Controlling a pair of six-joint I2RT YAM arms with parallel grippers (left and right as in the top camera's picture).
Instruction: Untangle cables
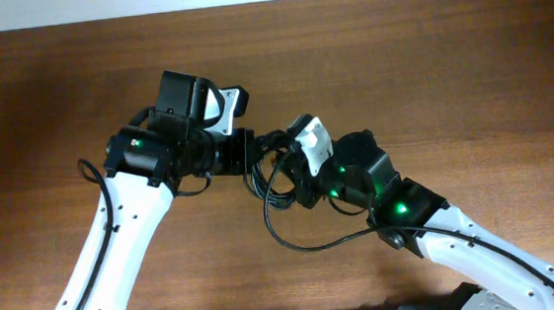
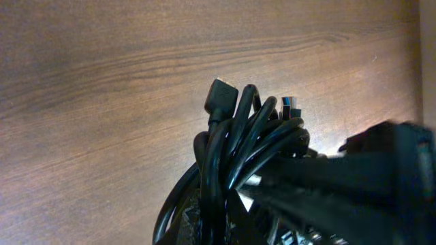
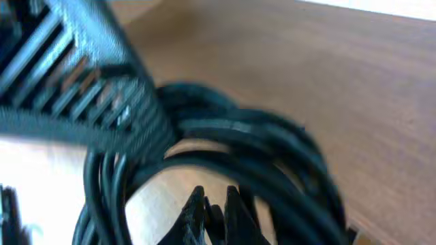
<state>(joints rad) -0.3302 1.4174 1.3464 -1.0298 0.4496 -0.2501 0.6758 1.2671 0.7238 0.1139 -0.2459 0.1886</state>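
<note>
Cables (image 1: 271, 178): one black knotted bundle at mid-desk (image 1: 428, 54), with a loop trailing toward the near edge. Left end effector (image 1: 249, 155): clamped on the bundle. Right end effector (image 1: 288, 169): drawn together; cannot tell whether it pinches a strand. Both arms crowd over the knot and hide it. Right wrist view is blurred.

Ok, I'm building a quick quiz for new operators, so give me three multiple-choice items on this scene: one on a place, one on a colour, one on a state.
1. Where are the cables?
A. Between the left gripper and right gripper, mid-table
B. At the table's left edge
C. On the floor

2. What colour are the cables?
A. White
B. Black
C. Red

3. How do the right gripper's fingers stand?
A. Wide apart
B. Closed together
C. Out of view

Key: 1 A, the overhead view shows them where the arms meet; 2 B, every cord looks black; 3 B, the right wrist view shows the fingertips close together.
</note>
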